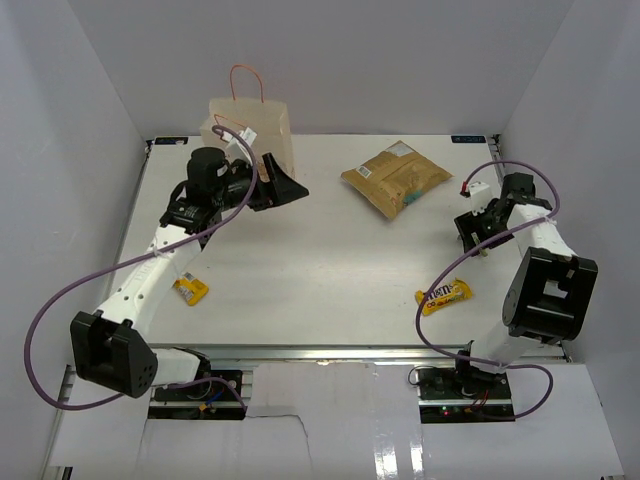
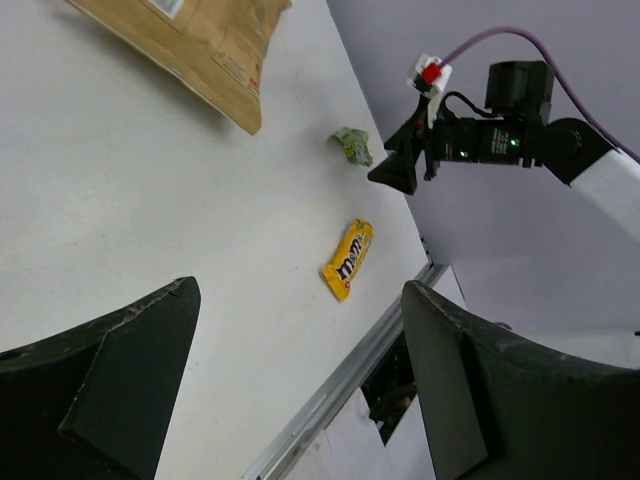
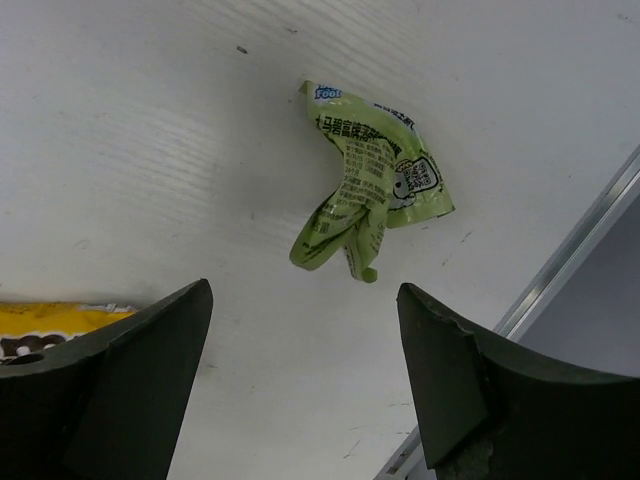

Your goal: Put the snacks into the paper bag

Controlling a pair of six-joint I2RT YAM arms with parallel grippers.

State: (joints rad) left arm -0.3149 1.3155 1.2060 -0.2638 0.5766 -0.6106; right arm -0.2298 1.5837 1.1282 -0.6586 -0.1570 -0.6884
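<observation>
The cream paper bag (image 1: 252, 125) with orange cord handles stands at the back left. My left gripper (image 1: 284, 186) is open and empty just right of the bag; in the left wrist view (image 2: 300, 290) the table, the metal rail and the M&M's packet show beyond its jaws. The tan pouch (image 1: 396, 175) lies at the back centre. The yellow M&M's packet (image 1: 443, 296) lies front right. My right gripper (image 3: 303, 290) is open just above the table, with the crumpled green packet (image 3: 370, 190) lying just ahead of its fingertips. A yellow-orange packet (image 1: 190, 290) lies front left. The brown bar and the pink packet are out of view.
White walls close in the table on the left, back and right. A metal rail (image 1: 330, 350) runs along the near edge. The right table edge (image 3: 570, 260) runs close beside the green packet. The left arm's purple cable (image 1: 60, 300) loops out to the left.
</observation>
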